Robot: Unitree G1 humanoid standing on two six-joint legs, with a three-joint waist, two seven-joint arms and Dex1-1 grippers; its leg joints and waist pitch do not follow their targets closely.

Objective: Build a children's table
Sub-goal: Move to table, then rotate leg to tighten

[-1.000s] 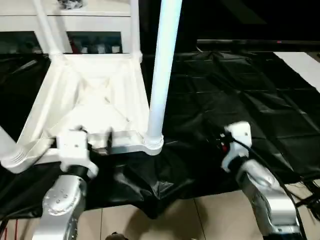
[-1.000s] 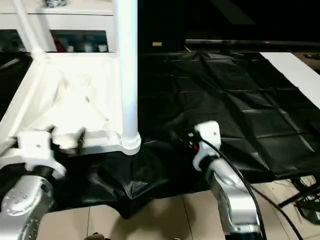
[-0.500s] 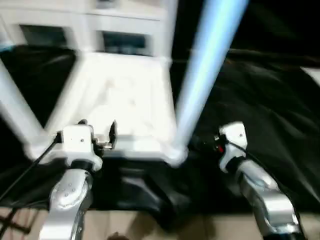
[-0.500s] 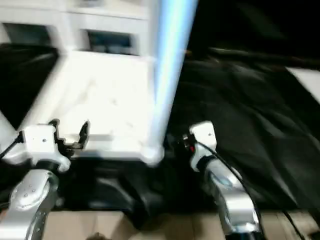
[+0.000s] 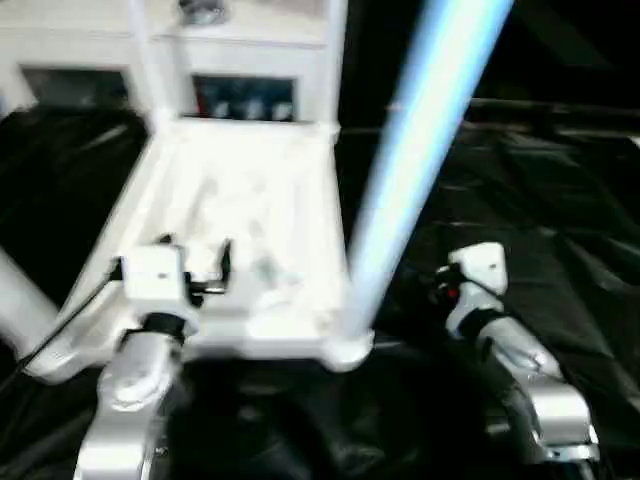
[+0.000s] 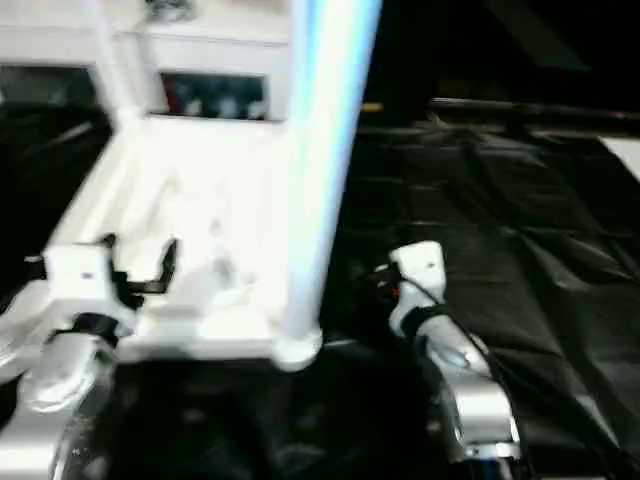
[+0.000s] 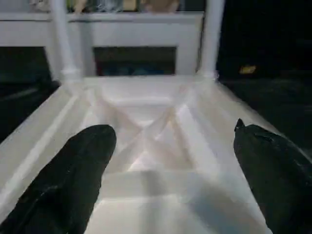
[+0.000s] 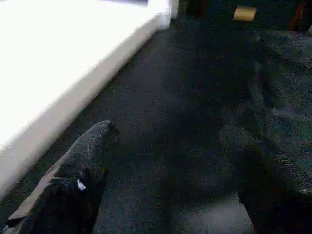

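The children's table stands upside down on a black sheet, its white tabletop (image 5: 245,215) showing the ribbed underside (image 7: 146,131). White legs rise from its corner sockets: a near-right leg (image 5: 405,180), two far legs (image 7: 61,44) (image 7: 212,39) and a near-left leg (image 5: 18,305). My left gripper (image 5: 197,262) hovers open over the tabletop's near rim, with nothing between its black fingers (image 7: 83,165). My right gripper (image 8: 170,136) is open over the black sheet, just right of the near-right leg, beside the tabletop's side wall (image 8: 73,97), its fingers holding nothing.
A white cabinet with glass doors (image 5: 240,70) stands right behind the table. The black sheet (image 5: 540,190) spreads wide to the right. A small yellowish thing (image 8: 244,13) lies farther off on the dark floor.
The whole picture has shifted and tilted, so the camera has moved. Both grippers stay open but have moved a short way, still beside the table's near edge.
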